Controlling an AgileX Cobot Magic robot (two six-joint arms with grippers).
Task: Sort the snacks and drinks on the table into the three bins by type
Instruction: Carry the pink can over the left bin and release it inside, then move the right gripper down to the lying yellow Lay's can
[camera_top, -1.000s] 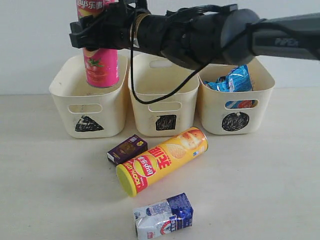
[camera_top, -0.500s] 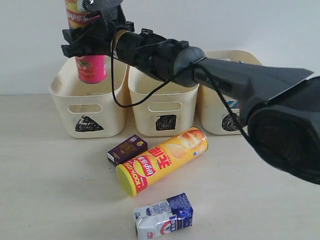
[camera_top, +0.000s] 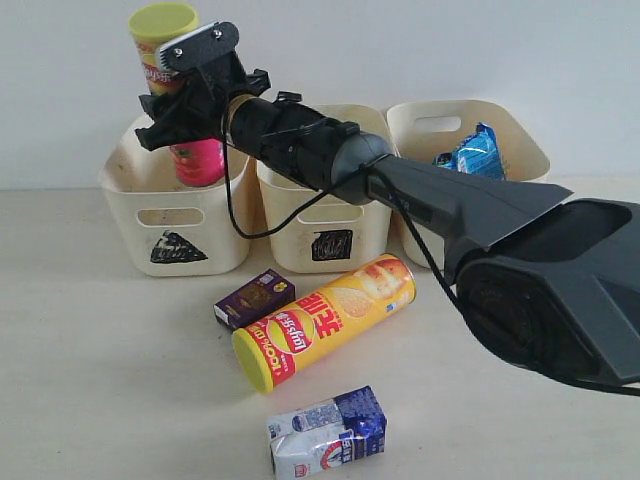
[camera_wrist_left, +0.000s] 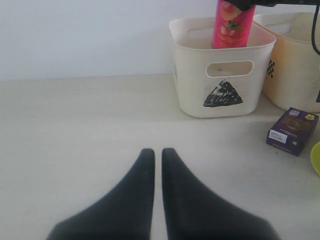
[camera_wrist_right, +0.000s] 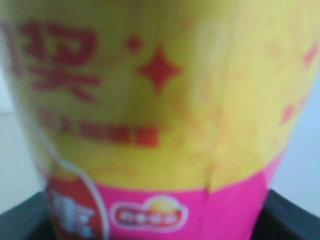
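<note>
The right gripper (camera_top: 185, 112) is clasping the tall pink crisp tube with the yellow-green lid (camera_top: 200, 162), its jaws partly spread around the tube's body. It is holding the tube upright with the lower end inside the cream plastic triangle-marked bin (camera_top: 130, 200) at the desk's far left. The left gripper (camera_wrist_left: 157, 152) is hovering over the pale desk (camera_wrist_left: 75, 125), jaws pressed together, gripping nothing.

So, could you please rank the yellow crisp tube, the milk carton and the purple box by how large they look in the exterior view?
1. yellow crisp tube, clearly largest.
2. milk carton, though it lies nearest the camera, which flatters it.
3. purple box, smallest.
</note>
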